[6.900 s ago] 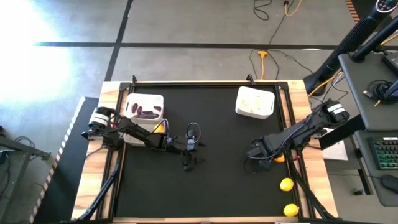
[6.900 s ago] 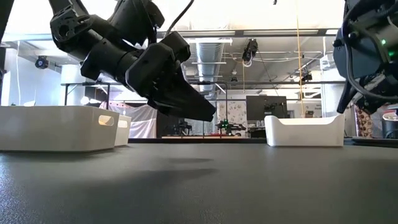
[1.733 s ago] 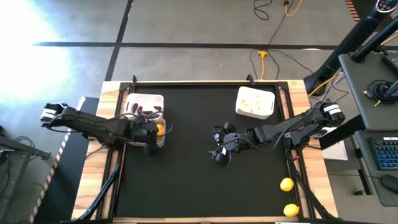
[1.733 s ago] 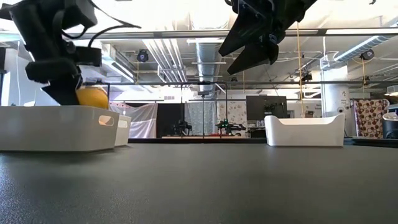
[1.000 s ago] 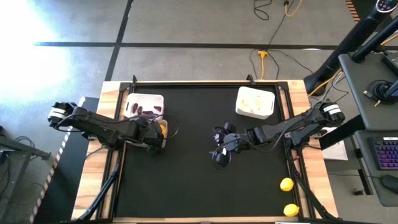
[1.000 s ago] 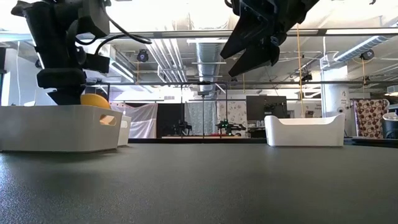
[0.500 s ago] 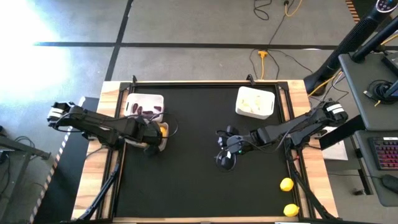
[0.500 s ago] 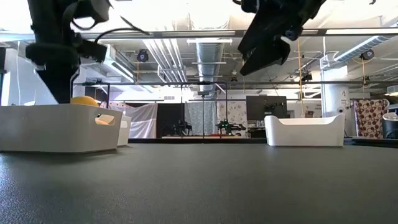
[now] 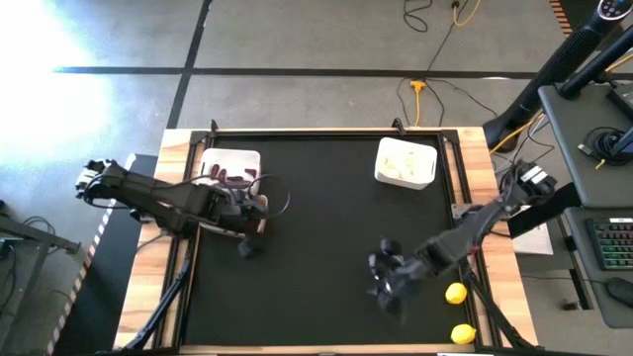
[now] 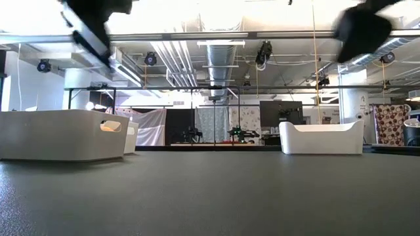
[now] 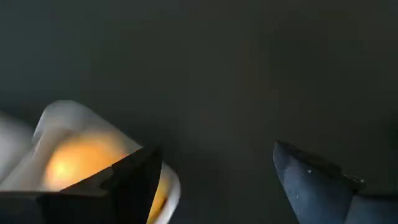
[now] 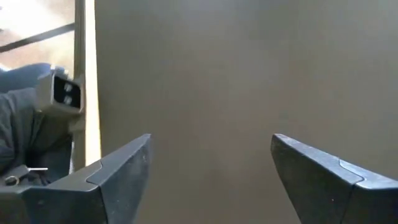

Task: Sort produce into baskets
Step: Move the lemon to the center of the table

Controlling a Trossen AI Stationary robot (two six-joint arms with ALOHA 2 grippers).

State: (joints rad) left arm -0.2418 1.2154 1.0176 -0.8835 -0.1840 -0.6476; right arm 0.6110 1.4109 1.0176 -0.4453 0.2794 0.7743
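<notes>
Three white baskets stand on the black mat. The far-left basket [image 9: 230,166] holds dark purple pieces. The far-right basket [image 9: 406,163] holds white bulbs. My left arm covers most of the third basket [image 10: 62,134] from above; in the left wrist view a yellow-orange lemon [image 11: 78,162] lies in its corner. My left gripper [image 9: 247,240] hangs open beside that basket, with nothing between its fingers [image 11: 214,155]. My right gripper [image 9: 386,287] is open over bare mat [image 12: 211,140], left of two lemons [image 9: 455,293] [image 9: 463,334] lying near the table's near right corner.
Wooden strips run along the left and right of the mat [image 9: 297,247]. The middle of the mat is bare. A desk with a keyboard [image 9: 613,242] stands past the table's right edge, and cables lie on the floor behind the table.
The lemon that sat at my left gripper's fingers now lies in the basket. The left gripper has risen clear of the basket and tipped outward. My right gripper has swung from the table's middle toward the near right corner, toward the two lemons.
</notes>
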